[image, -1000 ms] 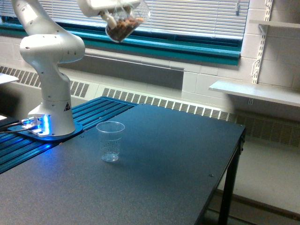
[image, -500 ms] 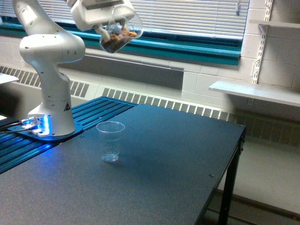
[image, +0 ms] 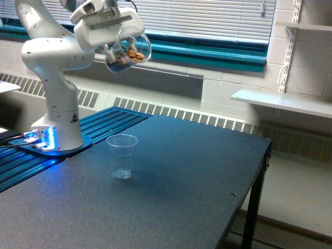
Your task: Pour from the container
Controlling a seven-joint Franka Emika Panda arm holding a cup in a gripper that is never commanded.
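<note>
hand (image: 120,49): clamped on the container (image: 127,52), high up near the window blinds
container: tilted, mouth facing the exterior view's right, brownish bits sitting inside
step: looks like lining up, nothing spilling yet
next: probably drop lower over the plastic cup (image: 122,155), then tip more
plastic cup: upright on the table (image: 171,197), looks empty

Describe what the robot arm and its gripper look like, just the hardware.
The arm is glossy white, built of rounded, bulbous segments with a thick column rising from a round base that glows blue. A small dark triangular mark sits low on the column. The gripper hangs from a boxy white head; dark cables leave the base.
</note>
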